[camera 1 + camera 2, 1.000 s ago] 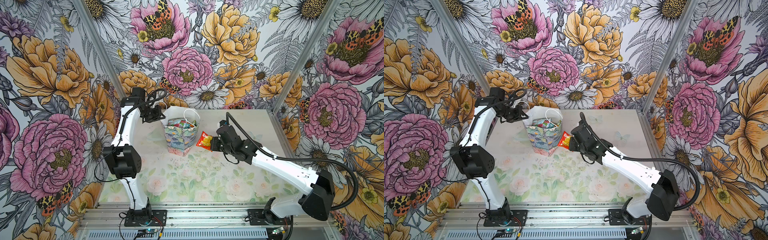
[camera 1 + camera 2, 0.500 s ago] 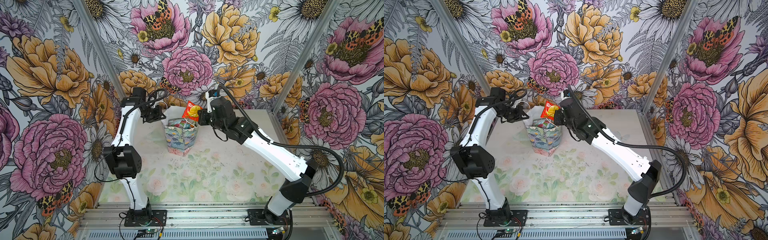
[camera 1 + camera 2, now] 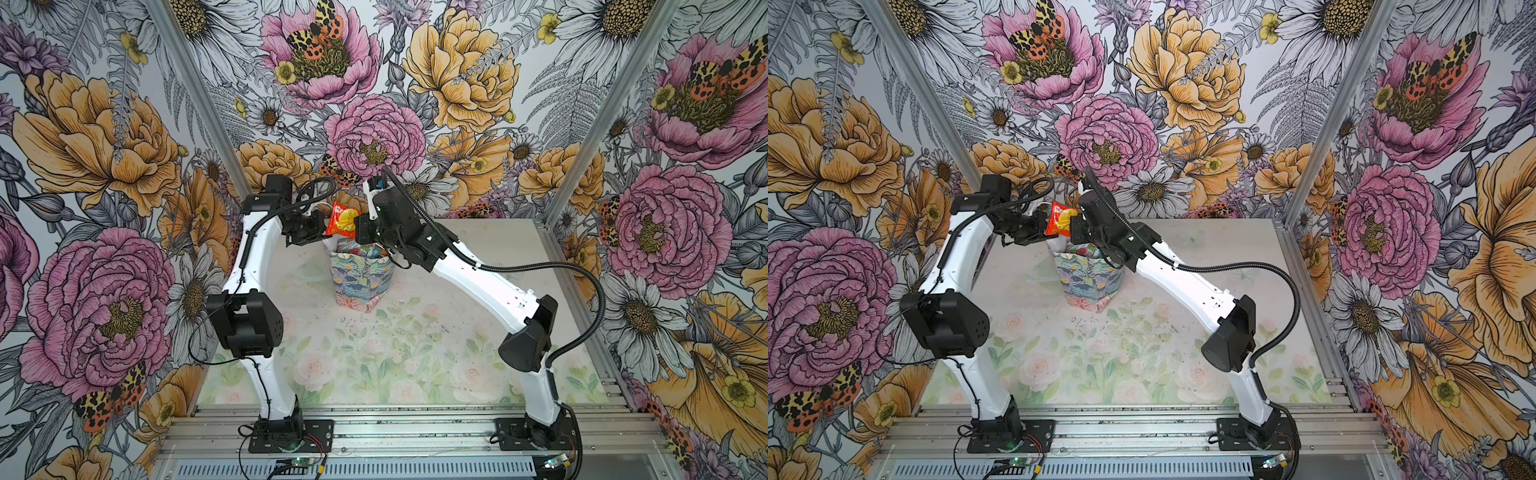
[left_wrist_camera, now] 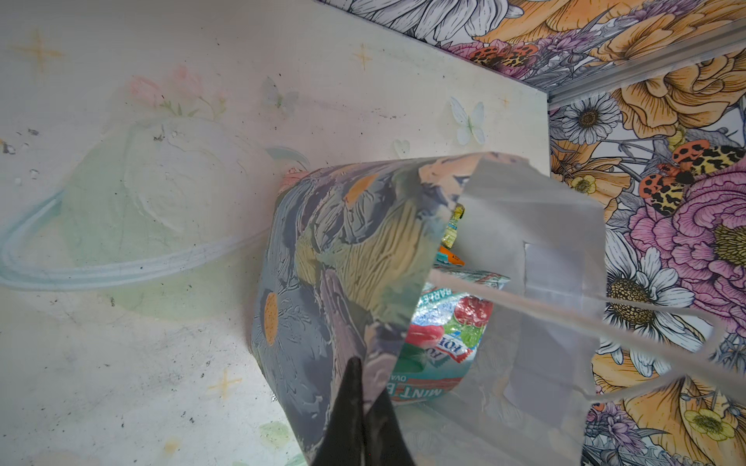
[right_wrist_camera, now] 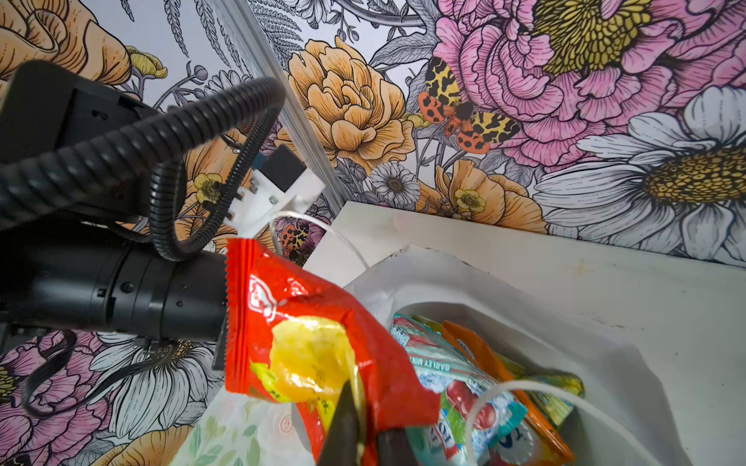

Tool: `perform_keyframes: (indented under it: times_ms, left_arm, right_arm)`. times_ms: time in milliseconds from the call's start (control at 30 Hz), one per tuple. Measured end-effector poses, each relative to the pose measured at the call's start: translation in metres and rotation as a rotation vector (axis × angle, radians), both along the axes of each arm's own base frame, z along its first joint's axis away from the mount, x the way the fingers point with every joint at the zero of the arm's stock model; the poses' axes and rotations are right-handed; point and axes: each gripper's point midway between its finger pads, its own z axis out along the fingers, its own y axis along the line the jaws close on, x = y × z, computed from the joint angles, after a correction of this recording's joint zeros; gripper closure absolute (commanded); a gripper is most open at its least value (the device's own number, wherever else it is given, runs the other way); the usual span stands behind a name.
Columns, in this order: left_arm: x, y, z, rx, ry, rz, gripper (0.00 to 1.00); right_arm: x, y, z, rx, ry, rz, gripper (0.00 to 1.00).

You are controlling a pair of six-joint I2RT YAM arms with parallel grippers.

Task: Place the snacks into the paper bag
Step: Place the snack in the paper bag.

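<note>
Hanging above the paper bag [image 3: 360, 277]: one red packet [image 3: 342, 217]

The red packet is glossy and crinkled, with a saw-toothed top edge, a white crest and a large yellow blotch on its face. The right gripper [image 5: 365, 433] is clamped on its lower edge and holds it in the air just over the bag's open mouth. The bag stands upright toward the back middle of the table [image 3: 457, 340], with pastel blue-green painted flowers outside and white paper inside. More snacks lie in it: a teal packet [image 4: 442, 335] printed with red berries and "MINT", an orange packet [image 5: 500, 371] on edge beside it, and something yellow-green deeper in. The left gripper [image 4: 358, 397] is closed on the bag's wall at the rim, pinching the paper. A white cord handle [image 4: 565, 318] loops out from the opposite wall.

The packets inside overlap and the bag's walls cover the lower ones, so they cannot be counted. In both top views the arms' wrists hide part of the mouth. The red packet's print is too crumpled to read.
</note>
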Motion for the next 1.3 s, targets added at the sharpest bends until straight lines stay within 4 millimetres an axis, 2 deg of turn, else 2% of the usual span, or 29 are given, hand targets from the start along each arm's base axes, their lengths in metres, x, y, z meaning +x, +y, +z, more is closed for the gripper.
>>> perform_keyframes:
  times_ms: [133,267,533,767,867,1000,1067,1200,1300]
  left_arm:
    - [0.0,0.0,0.0,0.0,0.0,0.0,1.0]
    - [-0.001,0.0,0.001,0.0,-0.002,0.0,1.0]
    - [-0.001,0.0,0.001,0.0,-0.002,0.0,1.0]
    - [-0.001,0.0,0.001,0.0,-0.002,0.0,1.0]
    - [-0.001,0.0,0.001,0.0,-0.002,0.0,1.0]
    - [-0.001,0.0,0.001,0.0,-0.002,0.0,0.95]
    - [-0.001,0.0,0.001,0.0,-0.002,0.0,0.94]
    - [-0.001,0.0,0.001,0.0,-0.002,0.0,0.89]
    - [-0.001,0.0,0.003,-0.001,-0.007,0.0,0.73]
  right_arm:
    - [0.008,0.002,-0.014,-0.024,0.015,-0.008,1.0]
    - [0.019,-0.008,-0.025,-0.053,0.026,-0.036,1.0]
    - [0.03,-0.02,-0.027,-0.06,0.028,-0.069,1.0]
    - [0.028,-0.016,-0.032,-0.061,0.046,-0.044,1.0]
    - [0.027,-0.013,-0.042,-0.072,0.066,-0.03,0.9]
    - [0.024,-0.012,-0.051,-0.088,0.092,-0.018,0.64]
    - [0.023,-0.01,-0.05,-0.079,0.094,-0.008,0.57]
    - [0.018,-0.006,-0.032,-0.046,0.081,0.029,0.49]
    - [0.012,-0.004,-0.002,0.009,0.046,0.059,0.38]
